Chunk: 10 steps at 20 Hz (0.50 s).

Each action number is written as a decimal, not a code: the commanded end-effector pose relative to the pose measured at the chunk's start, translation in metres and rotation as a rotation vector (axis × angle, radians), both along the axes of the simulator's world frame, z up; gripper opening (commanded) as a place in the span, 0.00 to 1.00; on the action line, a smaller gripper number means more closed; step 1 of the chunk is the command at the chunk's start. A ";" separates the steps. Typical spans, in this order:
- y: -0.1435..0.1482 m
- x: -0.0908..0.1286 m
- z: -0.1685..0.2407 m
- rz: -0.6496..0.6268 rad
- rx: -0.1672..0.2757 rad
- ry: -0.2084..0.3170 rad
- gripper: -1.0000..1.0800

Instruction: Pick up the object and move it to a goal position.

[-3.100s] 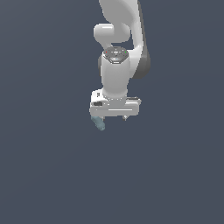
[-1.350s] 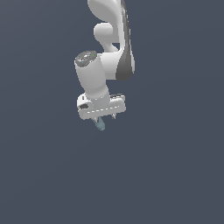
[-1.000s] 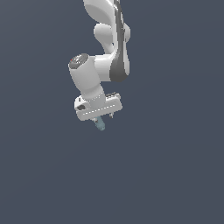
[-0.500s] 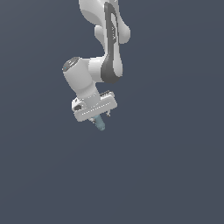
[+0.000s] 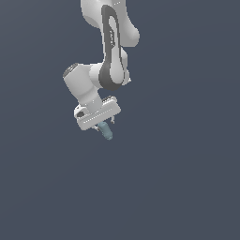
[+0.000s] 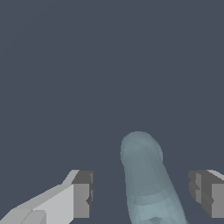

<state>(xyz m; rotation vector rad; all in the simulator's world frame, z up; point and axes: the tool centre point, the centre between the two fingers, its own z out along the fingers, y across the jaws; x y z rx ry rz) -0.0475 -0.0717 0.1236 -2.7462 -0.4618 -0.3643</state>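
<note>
The object (image 5: 107, 132) is a small pale teal capsule. It rests just below my white gripper (image 5: 104, 126) and points down toward the exterior view's right. In the wrist view the object (image 6: 142, 175) stands out between the two grey fingertips (image 6: 83, 192), closer to the other fingertip (image 6: 203, 192). Its near end runs out of the frame. The gripper (image 6: 141, 194) does not hold it. The hand is tilted. No goal marker shows in either view.
Only a plain dark blue-grey background shows around the arm (image 5: 112, 56) in both views. No other objects, containers or edges are visible.
The arm has swung toward the exterior view's left and the wrist has tilted. The capsule has stayed in place.
</note>
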 end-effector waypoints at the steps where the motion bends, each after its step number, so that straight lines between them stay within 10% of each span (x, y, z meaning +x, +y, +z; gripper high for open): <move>1: -0.004 -0.004 -0.003 0.015 0.009 -0.023 0.81; 10: -0.017 -0.017 -0.011 0.066 0.028 -0.106 0.81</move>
